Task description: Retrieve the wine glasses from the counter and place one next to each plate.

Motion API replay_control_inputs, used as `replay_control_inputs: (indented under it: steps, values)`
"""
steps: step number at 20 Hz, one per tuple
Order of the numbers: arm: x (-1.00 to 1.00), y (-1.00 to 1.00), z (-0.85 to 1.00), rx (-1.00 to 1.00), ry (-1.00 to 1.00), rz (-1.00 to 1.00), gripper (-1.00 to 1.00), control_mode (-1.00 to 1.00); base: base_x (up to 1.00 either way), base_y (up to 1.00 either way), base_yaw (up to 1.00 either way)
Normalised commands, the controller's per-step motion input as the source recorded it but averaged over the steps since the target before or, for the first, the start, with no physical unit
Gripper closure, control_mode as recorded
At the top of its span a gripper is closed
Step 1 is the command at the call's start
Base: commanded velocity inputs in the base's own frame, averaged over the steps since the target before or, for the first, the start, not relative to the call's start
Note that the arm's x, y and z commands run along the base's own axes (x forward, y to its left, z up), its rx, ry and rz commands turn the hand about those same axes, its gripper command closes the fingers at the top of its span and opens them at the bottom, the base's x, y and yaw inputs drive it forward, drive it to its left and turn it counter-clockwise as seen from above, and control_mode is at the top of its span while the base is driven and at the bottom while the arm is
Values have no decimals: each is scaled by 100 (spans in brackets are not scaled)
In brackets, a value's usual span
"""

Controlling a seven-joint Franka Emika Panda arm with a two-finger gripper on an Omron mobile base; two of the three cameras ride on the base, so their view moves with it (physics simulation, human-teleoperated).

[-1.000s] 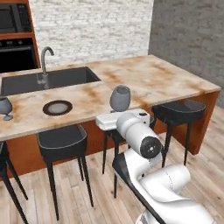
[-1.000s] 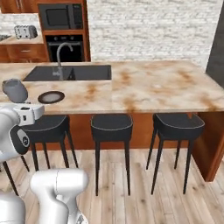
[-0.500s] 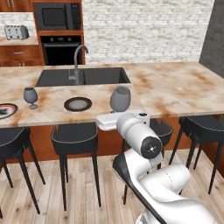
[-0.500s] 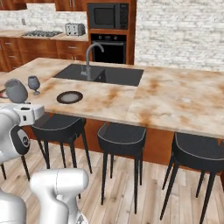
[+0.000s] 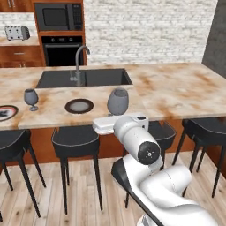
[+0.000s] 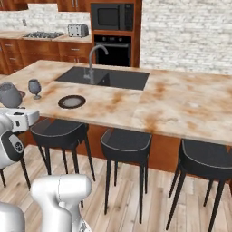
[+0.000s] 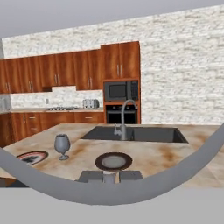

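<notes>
My gripper [image 7: 109, 176] is shut on the stem of a smoky-grey wine glass [image 5: 118, 101], held upright in front of the island's near edge. In the hand view its bowl rim arcs across the bottom. From the right base the held glass [image 6: 9, 94] stands above the hand at the far left. A second, smaller wine glass [image 5: 31, 97] stands on the island top between two plates. The grey-centred plate [image 5: 79, 106] lies just left of the held glass. The red-ringed plate [image 5: 6, 112] is at the left edge. The back counter [image 5: 20, 41] lies beyond the island.
The island [image 5: 176, 90] has a black sink [image 5: 84, 78] with a steel faucet [image 5: 79, 62]. Black stools [image 5: 75, 141] line its near side below the hand. A toaster [image 5: 16, 32], wall oven and microwave [image 5: 58, 16] stand at the back wall.
The whole picture has shifted as the base turned left; the second glass and the red-ringed plate have come into view. The held glass stays in the gripper.
</notes>
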Motion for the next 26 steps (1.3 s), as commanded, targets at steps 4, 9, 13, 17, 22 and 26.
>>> replay_control_inputs:
  steps: [4,9,13,17,22,26]
  values:
    - [0,0,0,0,0,0,100,100,30,42,0]
    - [0,0,0,0,0,0,100,100,8,3,0]
    - [0,0,0,0,0,0,100,100,17,27,0]
    - [0,0,0,0,0,0,100,100,37,40,0]
    - [0,0,0,0,0,0,100,100,34,0,-1]
    - [0,0,0,0,0,0,100,100,27,0,0]
